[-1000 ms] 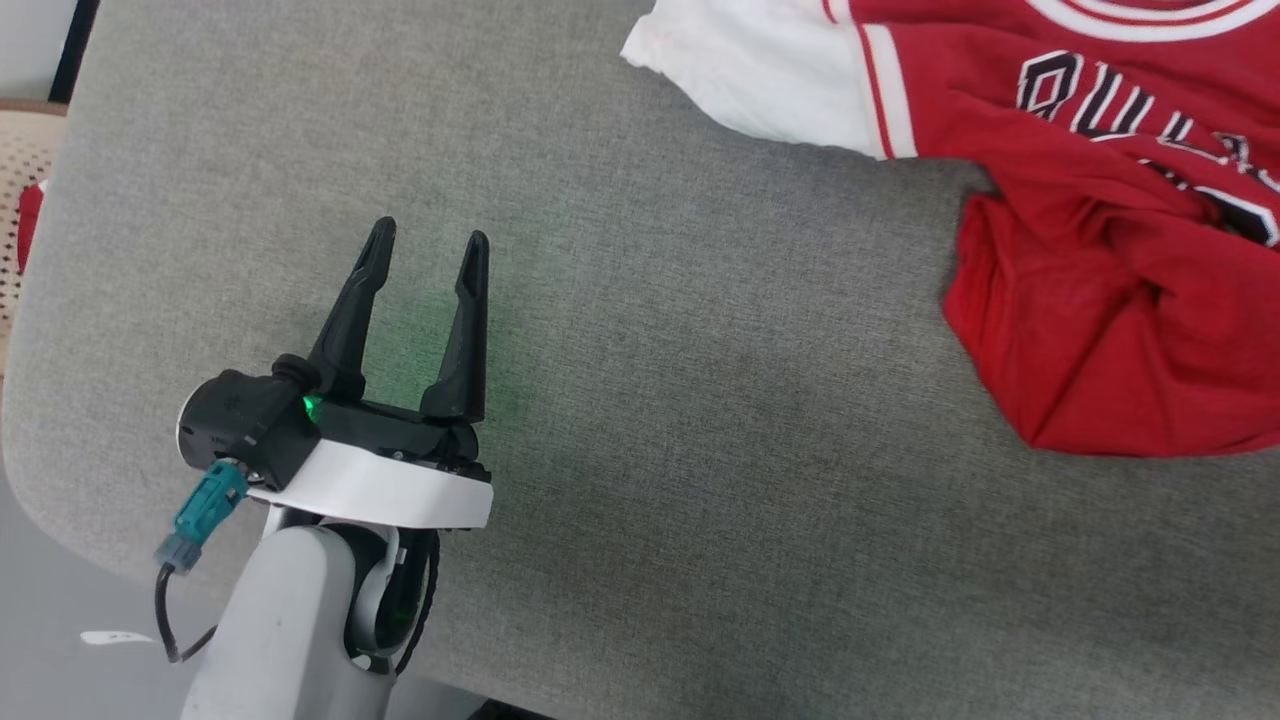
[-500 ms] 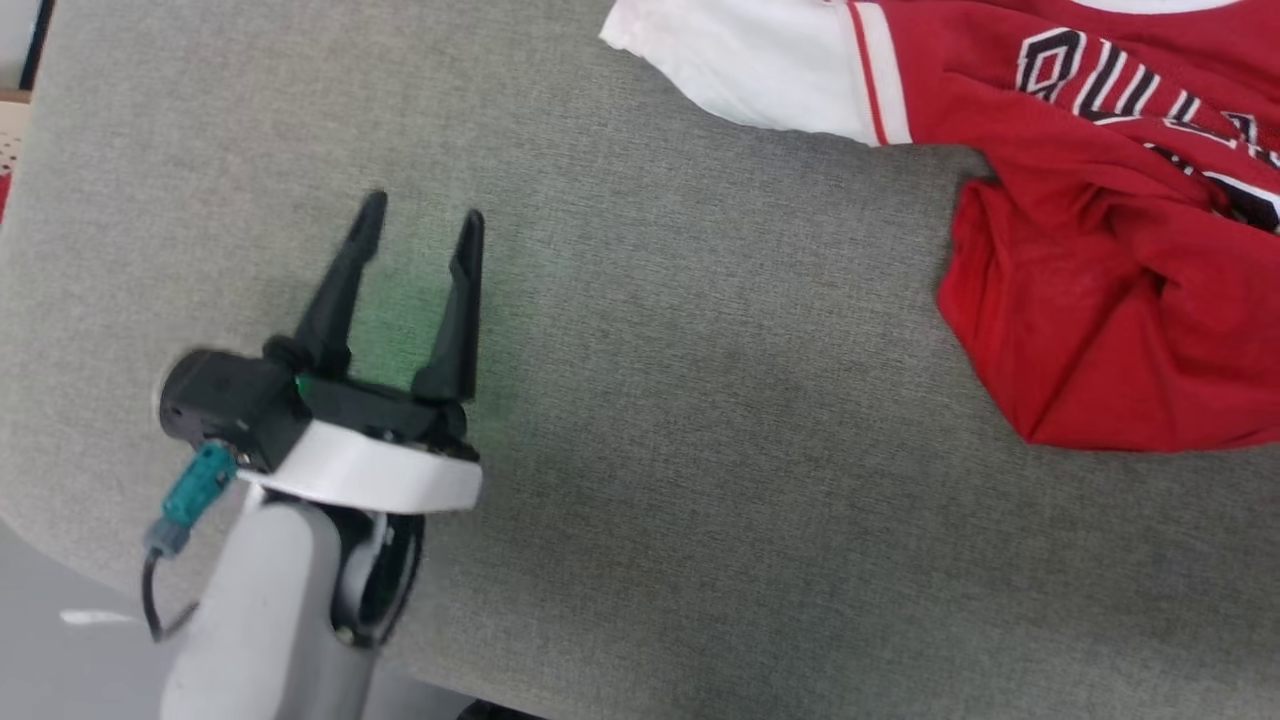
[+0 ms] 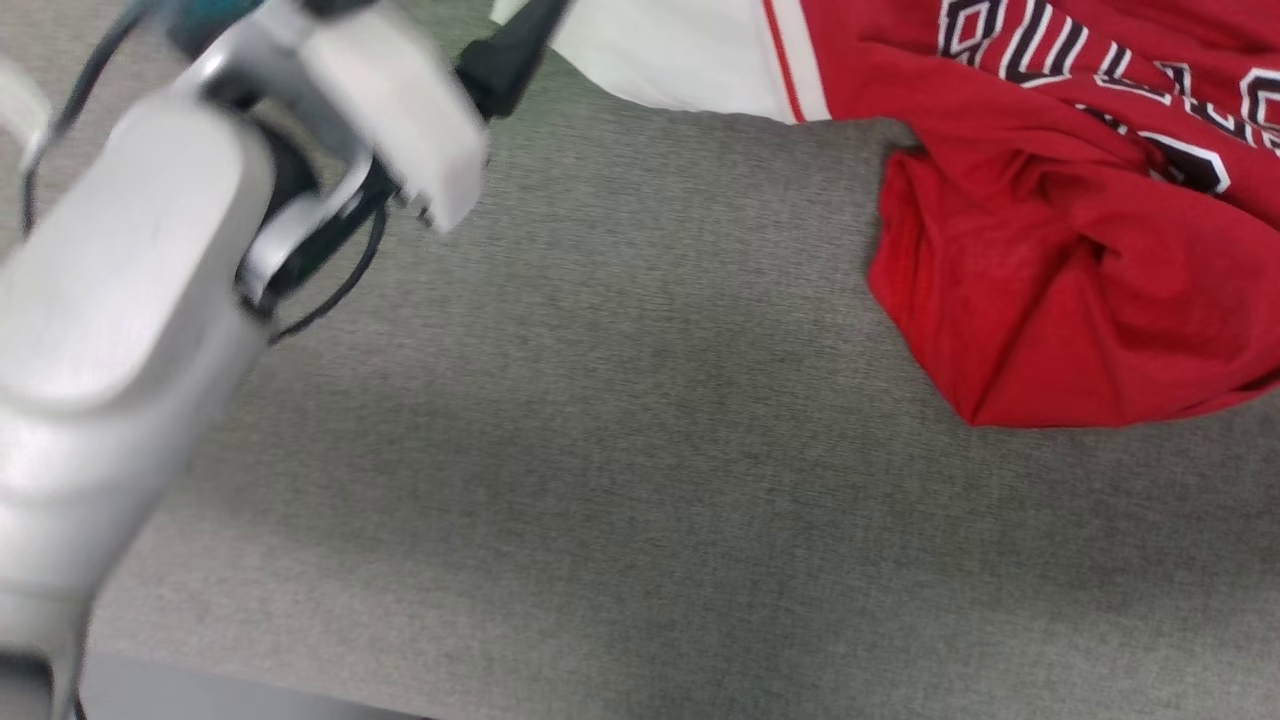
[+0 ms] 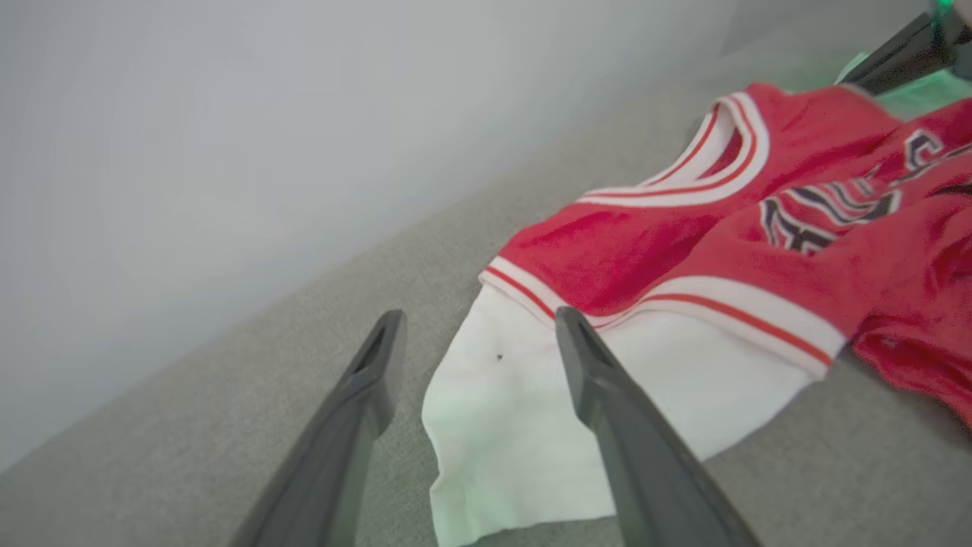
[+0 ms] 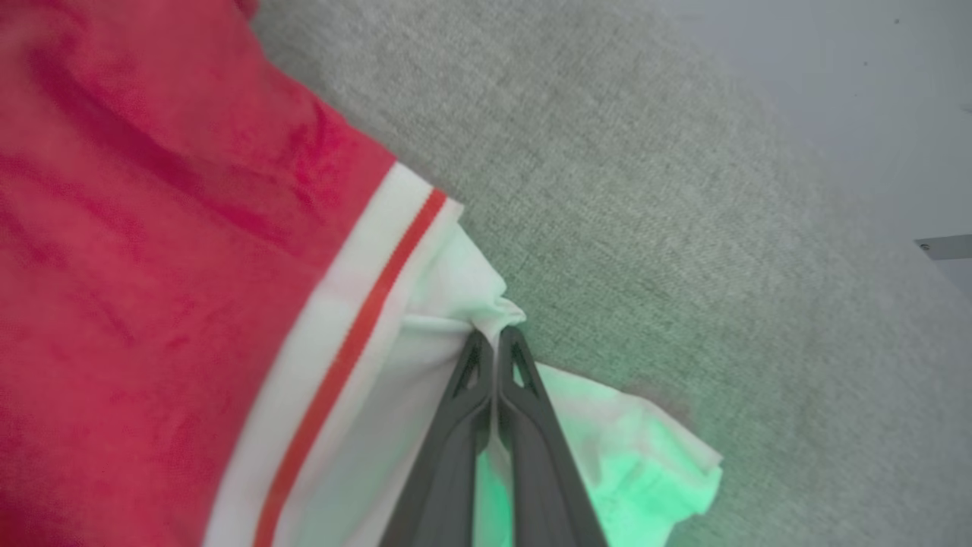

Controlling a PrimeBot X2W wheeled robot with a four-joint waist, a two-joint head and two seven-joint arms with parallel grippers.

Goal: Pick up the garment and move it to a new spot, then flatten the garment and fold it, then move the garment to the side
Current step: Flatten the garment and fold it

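Head view: the red shirt (image 3: 1050,280) lies bunched at the upper right of the grey surface (image 3: 600,450). One white sleeve reaches toward the blurred left forearm (image 3: 120,300).

Left wrist view: we note the left gripper (image 4: 478,319) with fingers spread wide, framing that white sleeve end. We cannot tell whether they touch it.

Right wrist view: the right gripper (image 5: 496,338) has its fingers pressed together, pinching a puckered fold of a white sleeve end. Green light falls on the cloth.

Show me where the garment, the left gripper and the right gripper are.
garment (image 3: 1050,300): head view, crumpled red body.
left gripper (image 4: 478,315): left wrist view, midway between open fingertips.
right gripper (image 5: 495,334): right wrist view, shut fingertips pinching white sleeve.
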